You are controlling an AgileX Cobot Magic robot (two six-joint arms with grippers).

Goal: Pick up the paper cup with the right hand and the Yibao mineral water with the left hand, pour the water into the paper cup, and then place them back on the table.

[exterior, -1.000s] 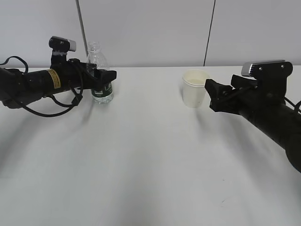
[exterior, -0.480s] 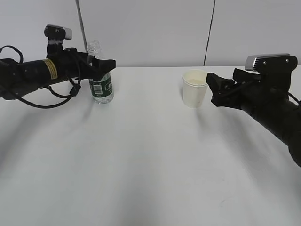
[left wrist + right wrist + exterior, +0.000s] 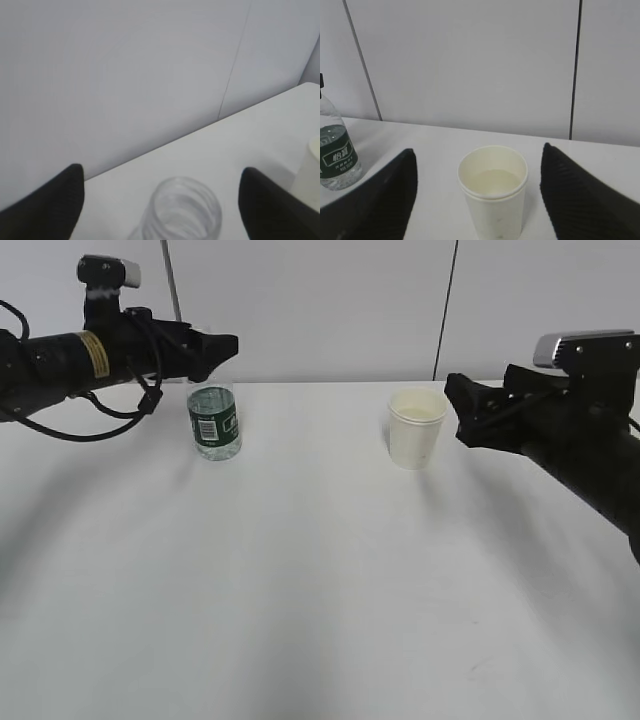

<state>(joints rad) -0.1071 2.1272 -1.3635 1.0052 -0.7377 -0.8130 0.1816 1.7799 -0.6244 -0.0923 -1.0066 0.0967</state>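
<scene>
Yibao mineral water point(image 3: 214, 422): the small clear bottle stands upright on the white tabletop point(image 3: 300, 580), far left, near the back edge. Its dark green label with white print faces the room. Its neck is hidden behind the left arm in the exterior view.

Left hand point(image 3: 222, 344): the black arm reaches in level from the left, and its jaws sit above the bottle's body, at neck height. In the left wrist view the open ribbed mouth of the bottle point(image 3: 181, 210) shows low between the two dark fingertips point(image 3: 52, 202), with clear space on either side. The jaws stand wide and hold nothing.

Paper cup point(image 3: 416, 428): the cream-white cup stands upright on the tabletop, right of centre and well apart from the bottle. In the right wrist view point(image 3: 492, 187) its inside shows a pale bottom; I cannot tell whether water lies in it.

Right gripper point(image 3: 458, 405): it comes in from the right and stops just beside the cup, not touching it. From the wrist camera the cup sits centred between the two dark fingers point(image 3: 377, 202), with bare tabletop on both sides. The jaws are wide apart and empty.

Wall point(image 3: 320, 300): pale grey panels with dark vertical seams stand behind the tabletop.
</scene>
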